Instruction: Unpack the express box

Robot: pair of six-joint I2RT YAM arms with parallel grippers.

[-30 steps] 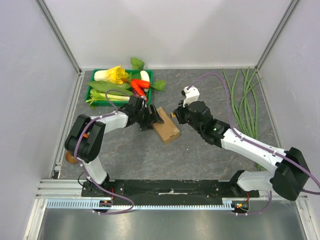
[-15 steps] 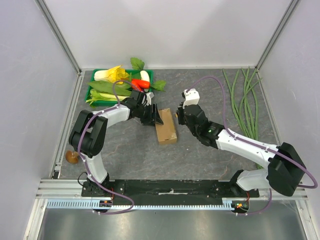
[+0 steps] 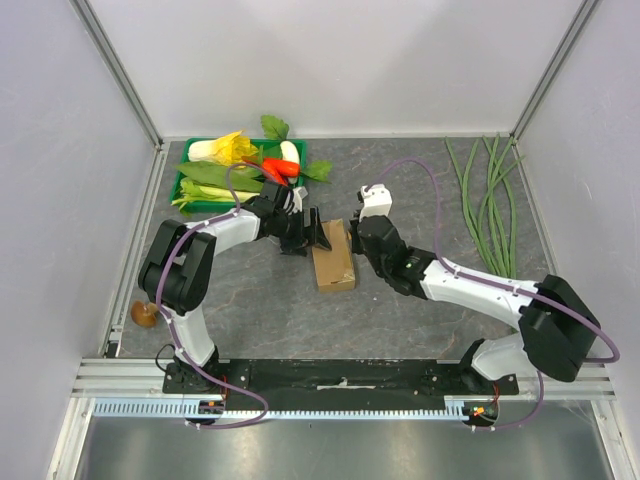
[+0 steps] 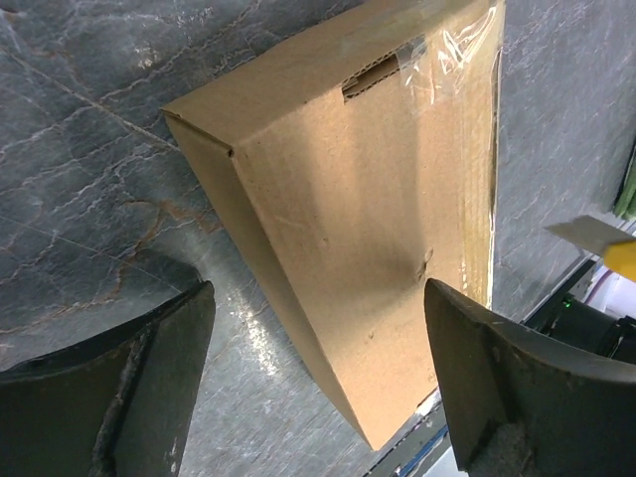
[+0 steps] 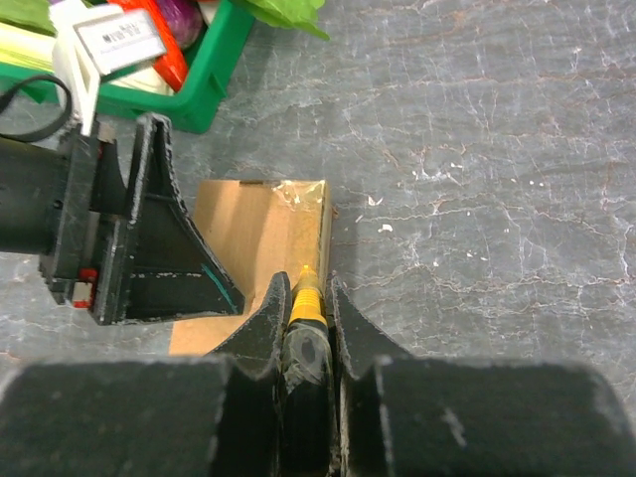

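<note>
Right gripper (image 5: pixel 305 290): my fingers (image 5: pixel 266 320) are pinched narrow on the yellow cutter (image 5: pixel 304 308), which sticks out ahead between them.
Cutter tip: it sits straight ahead of my right fingers, over the taped long edge of the express box (image 5: pixel 248 234). I cannot tell whether it touches.
Left gripper (image 4: pixel 318 298): my fingers (image 4: pixel 139 388) are spread wide and hold nothing.
Express box: it lies flat and closed on the grey stone table (image 4: pixel 79 179), below and between my left fingers. I cannot tell whether either finger touches it.
Clear tape (image 4: pixel 452 45): it is on the box end farthest from my left fingers.
Gripper spacing: in the top view my two grippers face each other across the far end of the box, the left one at its left side and the right one at its right side.
Green tray (image 5: pixel 214 94): it holds vegetables, beyond my left fingers and ahead-left of my right fingers.
Long green beans (image 3: pixel 490 200): they lie well apart from my fingers, to the right of my right gripper.
</note>
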